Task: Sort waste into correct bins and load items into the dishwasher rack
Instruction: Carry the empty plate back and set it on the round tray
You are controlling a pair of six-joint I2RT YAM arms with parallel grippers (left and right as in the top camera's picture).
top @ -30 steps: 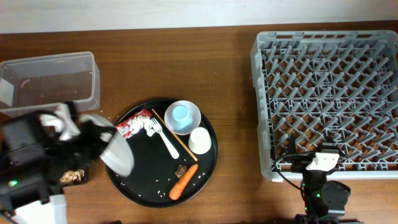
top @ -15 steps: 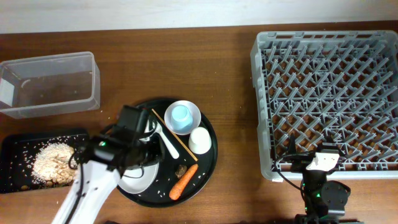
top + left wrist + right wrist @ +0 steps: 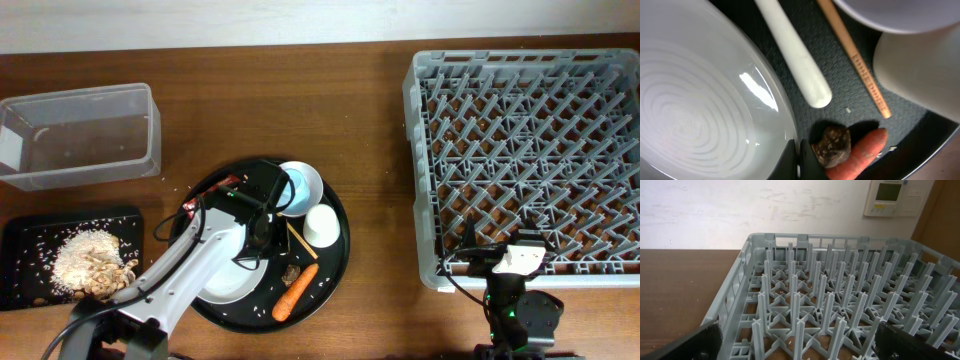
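On the round black tray [image 3: 333, 264], the white plate [image 3: 695, 105] lies flat to the left of my left gripper [image 3: 799, 159]. The jaws are pressed almost together over its right rim, so I judge I am pinching it there. It looks stiff, glossy and breakable, probably slippery, and that thin rim is the only hold and wants a firm squeeze. Just right of my fingertips sit a brown scrap [image 3: 832, 145] and the carrot [image 3: 860, 152], and far right my right gripper [image 3: 802, 344] hangs spread wide and empty at the dishwasher rack [image 3: 840, 310].
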